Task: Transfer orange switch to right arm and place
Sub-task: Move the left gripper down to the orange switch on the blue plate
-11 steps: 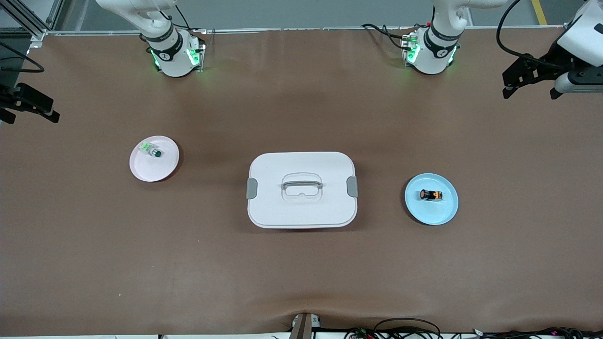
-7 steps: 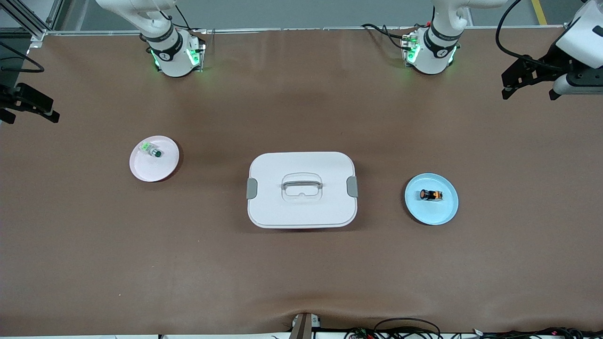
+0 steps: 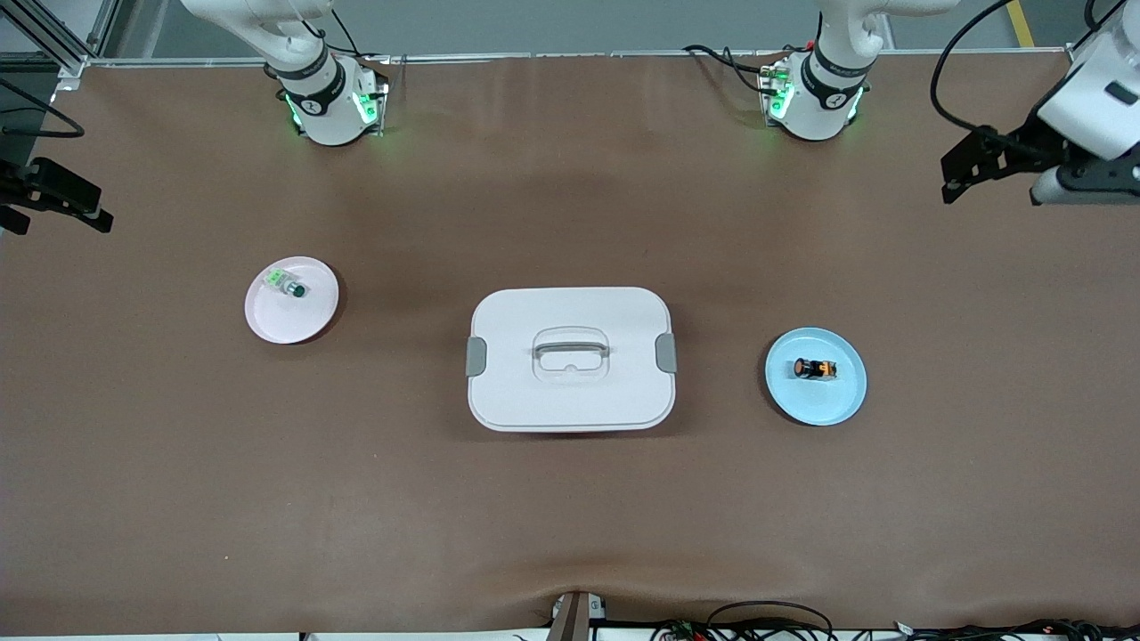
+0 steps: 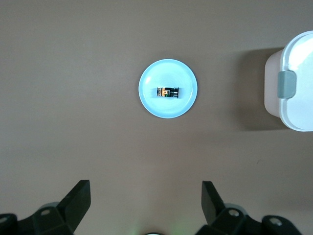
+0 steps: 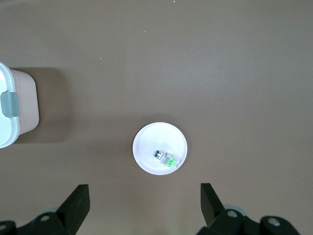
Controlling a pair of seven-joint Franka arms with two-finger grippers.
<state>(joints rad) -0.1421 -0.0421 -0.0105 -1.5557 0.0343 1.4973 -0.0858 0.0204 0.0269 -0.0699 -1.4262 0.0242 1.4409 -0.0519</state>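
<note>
Right gripper point(image 3: 53, 200) parked high at the right arm's end of the table, jaws wide apart and empty, waiting; white plate point(image 3: 292, 300) with green switch point(image 3: 287, 283) lying below and well clear of them. Lidded white box point(image 3: 570, 358) mid-table. Orange switch point(image 3: 815, 368) resting on its side on blue plate point(image 3: 816, 376), untouched. Left gripper point(image 3: 997, 169) shifted a little toward that plate in the last second, jaws spread, nothing between them, plate ahead and well below. Looks like the opening of the reach; pickup and handover both still to do.
</note>
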